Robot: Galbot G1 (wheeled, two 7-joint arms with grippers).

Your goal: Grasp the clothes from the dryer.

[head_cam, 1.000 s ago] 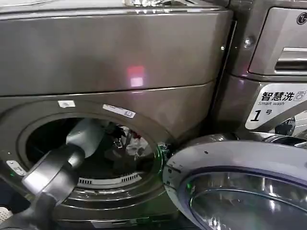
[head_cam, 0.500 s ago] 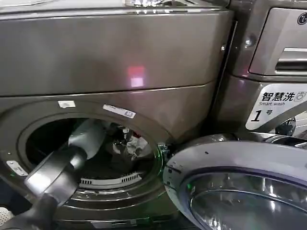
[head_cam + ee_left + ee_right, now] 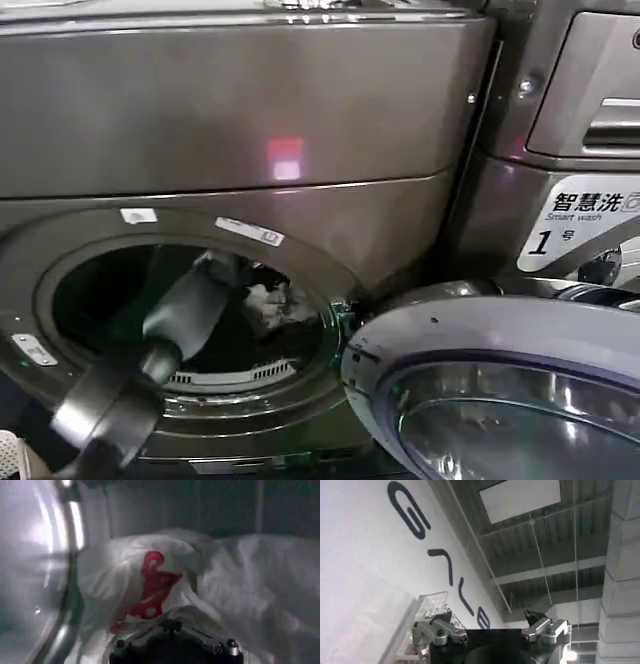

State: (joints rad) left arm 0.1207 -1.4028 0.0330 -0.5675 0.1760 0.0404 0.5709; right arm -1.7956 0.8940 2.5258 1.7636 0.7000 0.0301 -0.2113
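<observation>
Left pincer (image 3: 172, 630) deep inside dark bronze-grey front-loading dryer (image 3: 250, 130), closed on white red-patched clothes (image 3: 165, 580). Right pincer (image 3: 490, 625) spread, idle, aimed ceilingward. Withdrawal remains.

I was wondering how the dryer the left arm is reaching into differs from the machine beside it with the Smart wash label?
The dryer has its porthole open, with the left gripper inside, holding the clothes; on the labelled machine no opening is in view. The dryer's front carries only small stickers above the porthole, while the other bears a large white label with a "1". The dryer's glass door stands swung open in front of the labelled machine. Both share a dark bronze-grey casing.
</observation>
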